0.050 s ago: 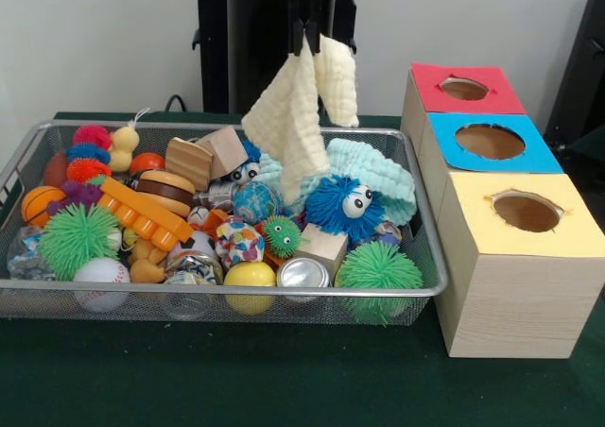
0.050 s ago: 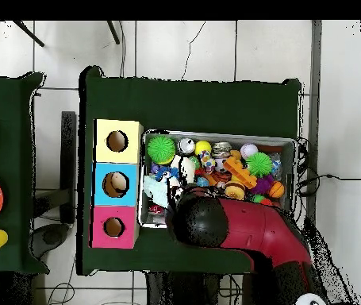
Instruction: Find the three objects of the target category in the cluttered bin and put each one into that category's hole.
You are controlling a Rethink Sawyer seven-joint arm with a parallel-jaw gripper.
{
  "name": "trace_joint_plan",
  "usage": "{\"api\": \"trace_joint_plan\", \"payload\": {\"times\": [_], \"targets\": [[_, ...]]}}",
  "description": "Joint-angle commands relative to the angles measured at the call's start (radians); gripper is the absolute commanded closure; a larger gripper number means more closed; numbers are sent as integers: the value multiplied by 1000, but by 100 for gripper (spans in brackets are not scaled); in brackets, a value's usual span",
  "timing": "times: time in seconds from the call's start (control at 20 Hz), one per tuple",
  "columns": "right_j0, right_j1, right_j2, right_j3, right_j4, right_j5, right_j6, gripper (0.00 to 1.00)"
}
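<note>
Fingers (image 1: 308, 32) pinched on cream cloth (image 1: 291, 125), cloth hanging lengthwise downward, lower end over wire bin (image 1: 427, 221)

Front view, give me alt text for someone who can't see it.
A robot gripper holds a pale yellow cloth lifted above a wire mesh bin crammed with small toys, balls and cans. To the right on the green table stand three wooden boxes with round holes, topped red, blue and yellow.
</note>
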Motion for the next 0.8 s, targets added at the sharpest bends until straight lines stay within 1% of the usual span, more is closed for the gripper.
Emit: {"api": "trace_joint_plan", "payload": {"times": [0.05, 0.45, 0.8], "targets": [[20, -6, 5, 56, -48, -32, 73, 100], [25, -3, 6, 41, -34, -9, 64, 100], [27, 10, 7, 10, -37, 17, 58, 100]]}}
